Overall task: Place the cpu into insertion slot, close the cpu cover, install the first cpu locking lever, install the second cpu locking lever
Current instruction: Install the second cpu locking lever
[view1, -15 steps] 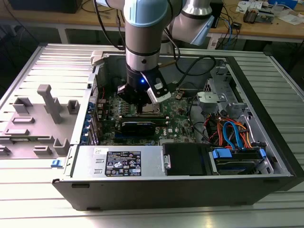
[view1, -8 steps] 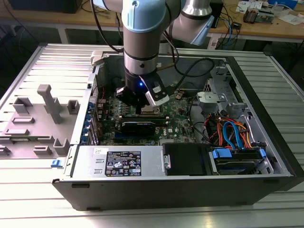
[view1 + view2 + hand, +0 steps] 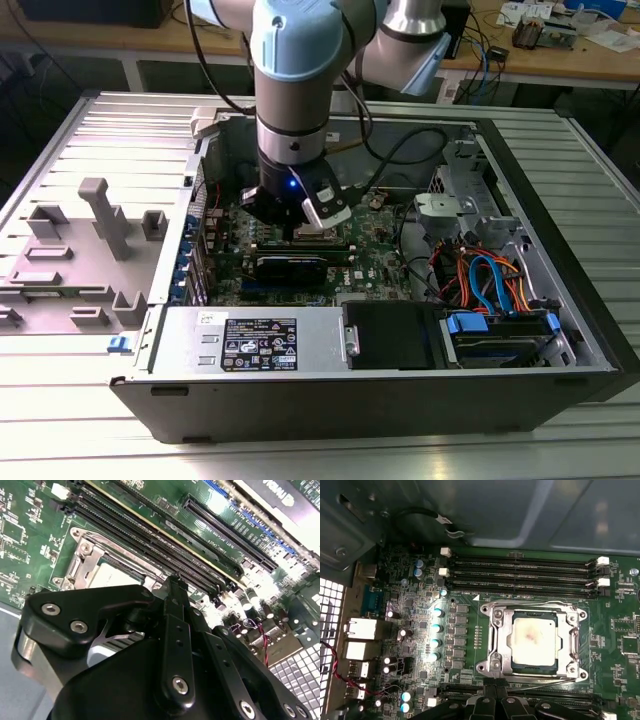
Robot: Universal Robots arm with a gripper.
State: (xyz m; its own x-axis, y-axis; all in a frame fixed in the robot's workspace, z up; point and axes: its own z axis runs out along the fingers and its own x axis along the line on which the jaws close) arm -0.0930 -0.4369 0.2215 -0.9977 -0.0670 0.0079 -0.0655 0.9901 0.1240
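Observation:
The cpu (image 3: 534,639), a square chip with a pale silver top, lies flat in the insertion slot (image 3: 490,669) on the green board. The cpu cover (image 3: 568,640), a silver frame, lies down around the chip's edges. Thin metal levers (image 3: 535,602) run along two sides of the socket. My gripper (image 3: 495,685) hovers just off one side of the socket, its black fingers together with nothing between them. In the second wrist view the gripper (image 3: 172,582) stands close above the board beside the cpu (image 3: 107,575). In the exterior view the gripper (image 3: 300,228) reaches down into the open computer case.
Long black memory slots (image 3: 520,572) run beside the socket. A black expansion card (image 3: 290,265) sits just in front of the gripper. The power supply (image 3: 260,345) and a drive bay with blue and orange cables (image 3: 490,280) line the case. A grey plastic part (image 3: 80,250) lies outside.

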